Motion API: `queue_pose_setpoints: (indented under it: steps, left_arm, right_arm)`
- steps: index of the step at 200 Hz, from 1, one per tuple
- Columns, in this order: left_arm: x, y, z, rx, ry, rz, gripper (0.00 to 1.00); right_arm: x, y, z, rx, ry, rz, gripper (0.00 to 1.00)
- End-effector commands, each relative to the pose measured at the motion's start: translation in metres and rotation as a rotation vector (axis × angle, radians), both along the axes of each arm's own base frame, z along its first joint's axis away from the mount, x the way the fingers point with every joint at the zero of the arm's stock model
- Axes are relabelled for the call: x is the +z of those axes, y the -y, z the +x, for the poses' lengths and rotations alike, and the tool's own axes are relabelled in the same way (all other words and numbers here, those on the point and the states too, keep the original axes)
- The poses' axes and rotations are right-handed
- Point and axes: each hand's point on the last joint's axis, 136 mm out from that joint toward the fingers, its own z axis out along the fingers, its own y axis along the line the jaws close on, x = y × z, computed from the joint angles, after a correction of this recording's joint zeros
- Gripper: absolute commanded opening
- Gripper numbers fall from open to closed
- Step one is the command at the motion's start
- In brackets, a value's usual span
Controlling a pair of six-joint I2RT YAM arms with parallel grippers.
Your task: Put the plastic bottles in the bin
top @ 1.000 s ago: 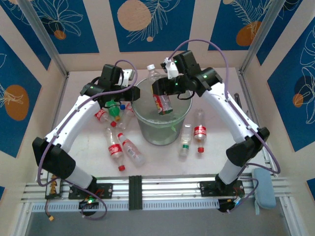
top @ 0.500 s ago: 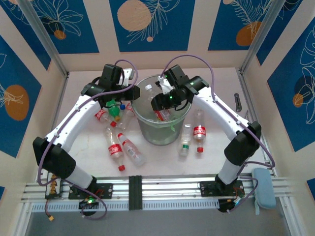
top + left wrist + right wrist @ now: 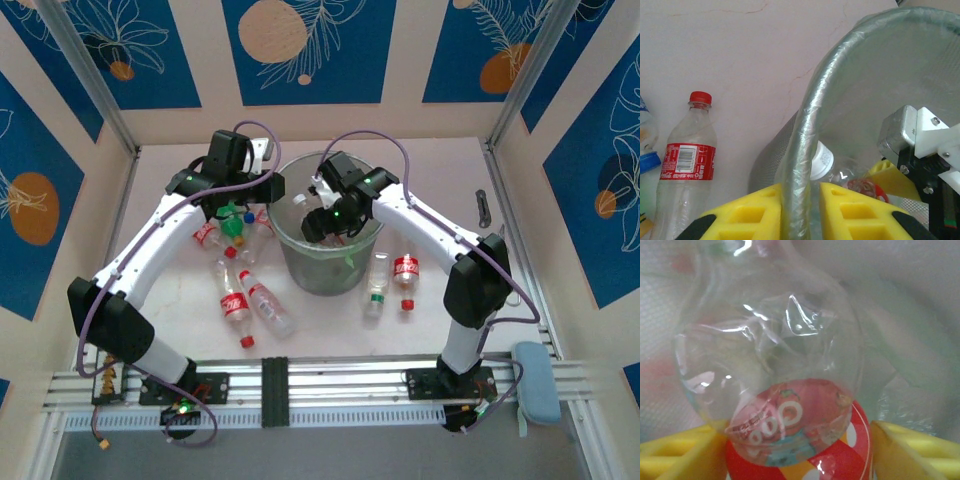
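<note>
The wire-mesh bin (image 3: 352, 272) stands mid-table. My left gripper (image 3: 274, 193) is shut on its plastic-wrapped rim (image 3: 805, 145), one yellow finger (image 3: 747, 215) on each side. My right gripper (image 3: 324, 222) reaches down inside the bin, its jaws wide around a red-labelled clear bottle (image 3: 775, 365). A narrow gap shows between that bottle and the right-hand finger (image 3: 912, 450). The bottle's white cap (image 3: 822, 160) pokes up just inside the rim. Several more bottles lie on the table: red-labelled ones (image 3: 232, 300) and a green one (image 3: 233, 222) on the left, two (image 3: 405, 268) on the right.
A red-capped bottle (image 3: 687, 160) lies just left of the bin, close to my left gripper. A clear bottle (image 3: 268, 306) lies near the front. A small dark tool (image 3: 482, 207) rests by the right wall. Walls close the table on three sides.
My right arm has come down from above the rim into the bin with the bottle, and its jaws have widened. The left gripper stays on the rim.
</note>
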Motion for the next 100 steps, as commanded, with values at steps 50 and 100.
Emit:
queue_pose_setpoints:
  steps: [50,100]
  left_arm:
    - [-0.01,0.011,-0.003,-0.018,-0.021,-0.001,0.23]
    - [-0.012,0.011,-0.002,-0.016,-0.022,0.0,0.23]
  right_arm:
    - [0.04,-0.004,-0.008,0.029,0.081,0.053,0.88]
    - [0.129,0.012,-0.022,0.009,0.262,0.153,0.88]
